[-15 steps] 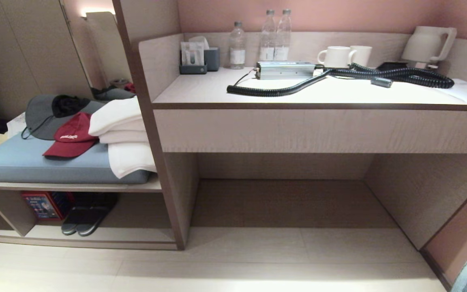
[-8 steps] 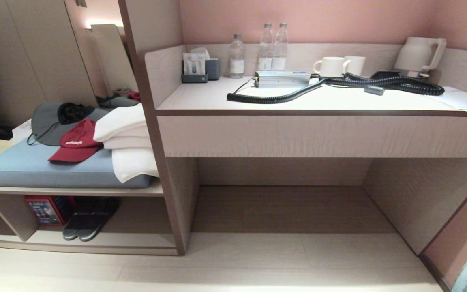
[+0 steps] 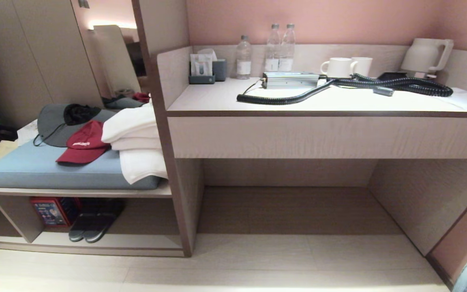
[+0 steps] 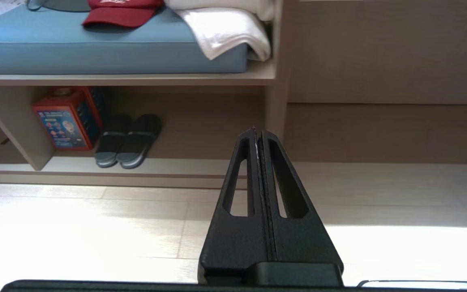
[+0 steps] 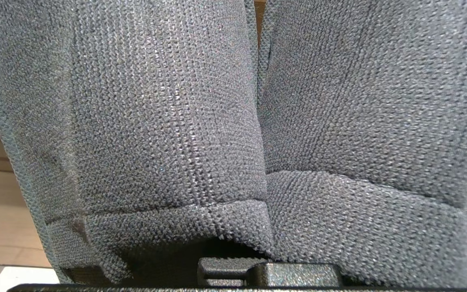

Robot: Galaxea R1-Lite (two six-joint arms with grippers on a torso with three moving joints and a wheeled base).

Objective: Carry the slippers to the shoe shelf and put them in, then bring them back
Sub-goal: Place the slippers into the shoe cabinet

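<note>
A: Where are the slippers (image 5: 233, 121)?

B: The right gripper is pinching them tight, out from the shoe shelf (image 3: 108, 243). The left gripper (image 4: 258, 136) is closed, holding nothing.

A: What's next?

B: Probably rolling closer, then sliding them in beside the dark pair (image 3: 93, 227).

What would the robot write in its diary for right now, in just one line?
right claw: shut on slippers | left claw: shut, empty | shelf: already holds another dark pair | step: carrying

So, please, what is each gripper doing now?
Left gripper: closed, holding nothing.
Right gripper: closed on the slippers.
</note>
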